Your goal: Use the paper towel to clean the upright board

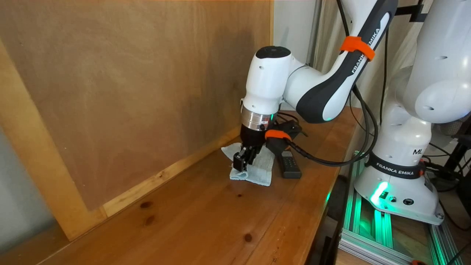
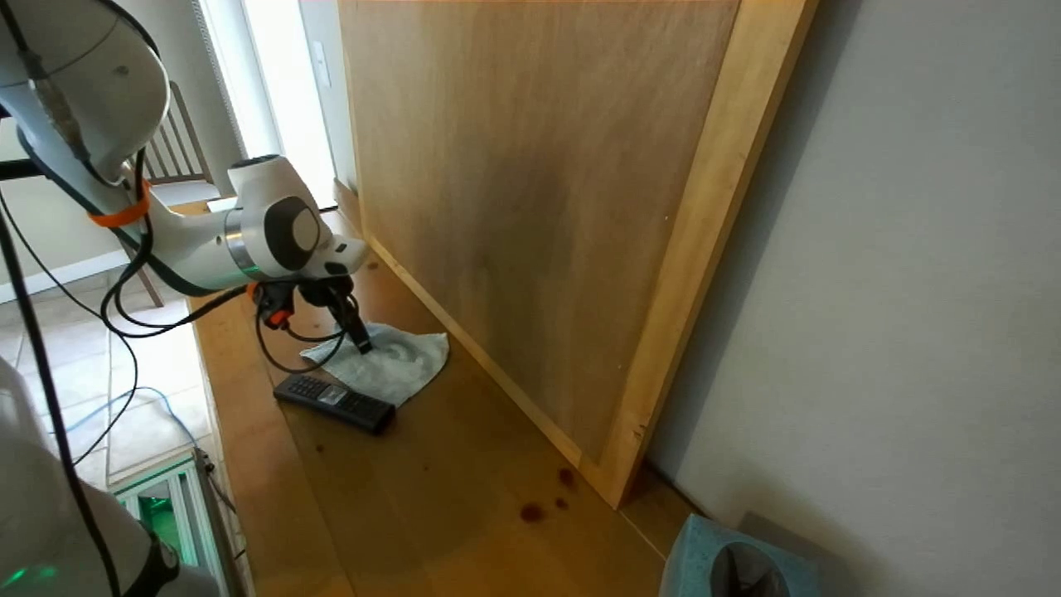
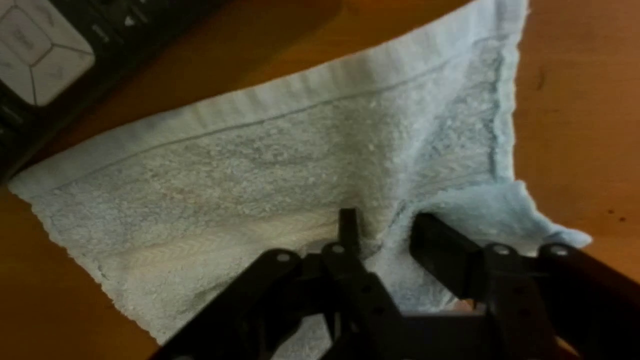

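Note:
The towel (image 1: 259, 167) is a pale blue-grey cloth lying flat on the wooden table beside the board. It also shows in an exterior view (image 2: 402, 365) and in the wrist view (image 3: 280, 165). The upright board (image 1: 128, 92) is brown wood with a lighter frame; it also shows in an exterior view (image 2: 530, 191). My gripper (image 1: 243, 165) points down at the towel, and its tips are at the cloth in the wrist view (image 3: 382, 232). The fingers stand apart with a raised fold of cloth between them. The left finger does not appear to press the fold.
A black remote (image 1: 290, 165) lies right beside the towel, also in an exterior view (image 2: 336, 402) and the wrist view (image 3: 45, 55). A blue tissue box (image 2: 738, 564) stands near the board's end. The table (image 1: 206, 221) has an edge on the robot's side. Cables (image 1: 331, 160) hang from the arm.

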Available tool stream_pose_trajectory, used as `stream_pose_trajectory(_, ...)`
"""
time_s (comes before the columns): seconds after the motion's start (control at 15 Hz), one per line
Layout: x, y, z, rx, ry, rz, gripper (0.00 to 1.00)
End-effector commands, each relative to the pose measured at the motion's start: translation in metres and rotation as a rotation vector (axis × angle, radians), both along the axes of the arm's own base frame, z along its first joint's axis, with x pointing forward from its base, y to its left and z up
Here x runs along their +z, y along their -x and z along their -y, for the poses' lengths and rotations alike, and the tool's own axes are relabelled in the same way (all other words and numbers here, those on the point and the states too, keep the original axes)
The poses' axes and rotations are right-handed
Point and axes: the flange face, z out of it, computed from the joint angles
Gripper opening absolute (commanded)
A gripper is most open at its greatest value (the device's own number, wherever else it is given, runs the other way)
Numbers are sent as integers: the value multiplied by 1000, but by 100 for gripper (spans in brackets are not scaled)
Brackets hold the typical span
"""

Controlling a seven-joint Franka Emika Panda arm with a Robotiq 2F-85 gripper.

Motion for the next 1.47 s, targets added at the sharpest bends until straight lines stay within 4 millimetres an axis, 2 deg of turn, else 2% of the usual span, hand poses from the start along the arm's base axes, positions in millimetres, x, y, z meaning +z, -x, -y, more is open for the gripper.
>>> stream_pose_trajectory(0.0, -9, -1, -3, -1, -1, -5, 5)
stream_pose_trajectory(0.13, -7, -1, -3, 0, -1, 0, 0)
stream_pose_trajectory(0.27, 1, -3, -2, -8, -1, 25, 0)
stream_pose_trajectory(0.53, 47, -4, 4, -44, 16, 212, 2)
stream_pose_trajectory(1.2, 149, -8, 24, -220, -35, 631, 2)
stream_pose_trajectory(1.33, 167, -7, 29, -250, -39, 714, 2)
stream_pose_trajectory(1.4, 167, -9, 30, -260, -49, 715, 2)
